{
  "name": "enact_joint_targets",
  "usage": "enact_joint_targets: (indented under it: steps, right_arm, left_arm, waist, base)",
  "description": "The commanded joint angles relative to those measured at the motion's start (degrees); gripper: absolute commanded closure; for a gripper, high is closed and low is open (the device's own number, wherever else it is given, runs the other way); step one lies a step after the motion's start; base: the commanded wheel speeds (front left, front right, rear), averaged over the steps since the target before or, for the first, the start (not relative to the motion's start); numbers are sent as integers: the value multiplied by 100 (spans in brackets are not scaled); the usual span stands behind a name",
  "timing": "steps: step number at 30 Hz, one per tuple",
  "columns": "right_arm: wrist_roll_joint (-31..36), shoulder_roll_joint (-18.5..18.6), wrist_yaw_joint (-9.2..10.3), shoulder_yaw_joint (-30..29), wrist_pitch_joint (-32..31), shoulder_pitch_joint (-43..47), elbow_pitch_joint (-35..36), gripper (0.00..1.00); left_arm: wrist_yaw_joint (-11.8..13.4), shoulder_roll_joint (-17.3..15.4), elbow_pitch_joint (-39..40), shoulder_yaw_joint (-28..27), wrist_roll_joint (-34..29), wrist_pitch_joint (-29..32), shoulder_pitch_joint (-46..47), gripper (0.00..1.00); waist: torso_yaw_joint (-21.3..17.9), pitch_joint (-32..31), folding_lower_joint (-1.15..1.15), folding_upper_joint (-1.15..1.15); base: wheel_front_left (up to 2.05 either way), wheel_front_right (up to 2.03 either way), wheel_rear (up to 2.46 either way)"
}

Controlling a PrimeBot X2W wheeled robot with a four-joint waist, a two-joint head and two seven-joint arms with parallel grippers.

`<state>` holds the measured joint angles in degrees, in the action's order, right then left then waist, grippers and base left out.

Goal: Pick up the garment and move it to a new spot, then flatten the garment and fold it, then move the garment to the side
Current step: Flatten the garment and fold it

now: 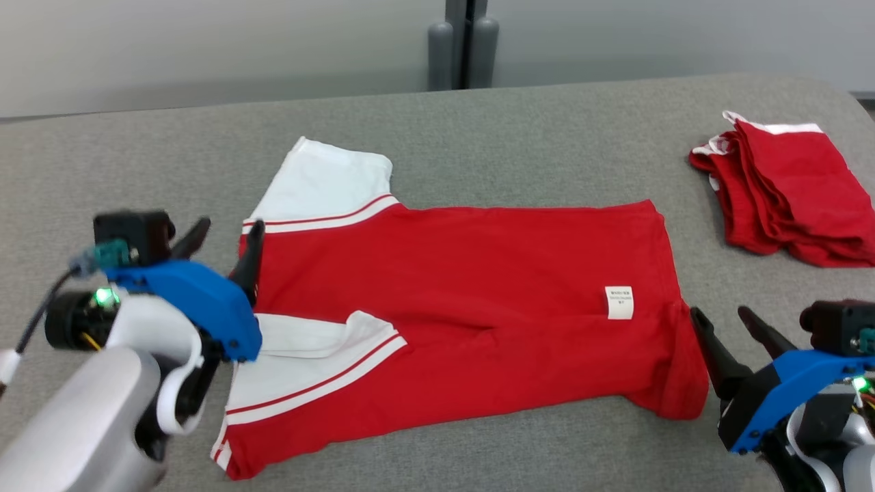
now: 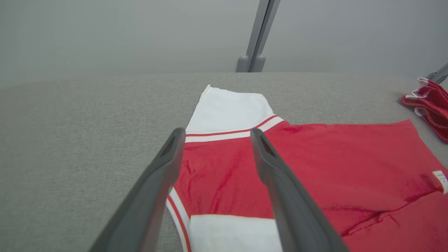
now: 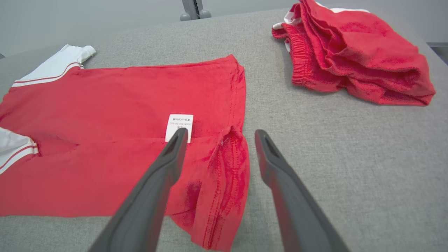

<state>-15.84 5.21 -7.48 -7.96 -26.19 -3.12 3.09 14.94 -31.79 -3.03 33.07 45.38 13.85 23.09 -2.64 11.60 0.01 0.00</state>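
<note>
The garment (image 1: 465,307) is a red shirt with white sleeves and a white care label, lying on the grey table with its sleeves to the left and hem to the right. My left gripper (image 1: 225,236) stands open at the shirt's left edge, above the collar end, with nothing between its fingers (image 2: 168,154). The garment (image 2: 350,164) spreads to the right in the left wrist view. My right gripper (image 1: 724,321) is open just off the hem's right corner, empty. In the right wrist view the rumpled hem corner of the garment (image 3: 227,168) lies between and below the fingers (image 3: 175,150).
A second red garment (image 1: 786,191) lies folded in a pile at the table's far right; the pile (image 3: 350,52) is also in the right wrist view. A grey post (image 1: 463,44) stands behind the table's (image 1: 137,164) far edge.
</note>
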Motion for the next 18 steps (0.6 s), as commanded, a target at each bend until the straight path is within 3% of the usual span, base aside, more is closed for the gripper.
enact_joint_targets:
  steps: [1, 12, 18]
  right_arm:
    - [40, 27, -3, 60, -36, -171, 120, 0]
    - [-50, 93, -3, 821, -6, -1257, 335, 0]
    - [-149, 156, -3, 1083, 168, -1679, 209, 0]
  left_arm:
    - [-91, -32, -72, 7, -72, 125, 379, 0]
    - [-771, -261, -1422, 151, -265, 1311, 2550, 0]
    - [-907, -590, -1959, 134, -289, 1905, 3157, 0]
  waist:
    - [-74, 106, -1, 0]
    - [-832, 1208, -1, 0]
    - [-1217, 1689, -1, 0]
  base:
    - [0, 0, 0]
    - [0, 0, 0]
    - [0, 0, 0]
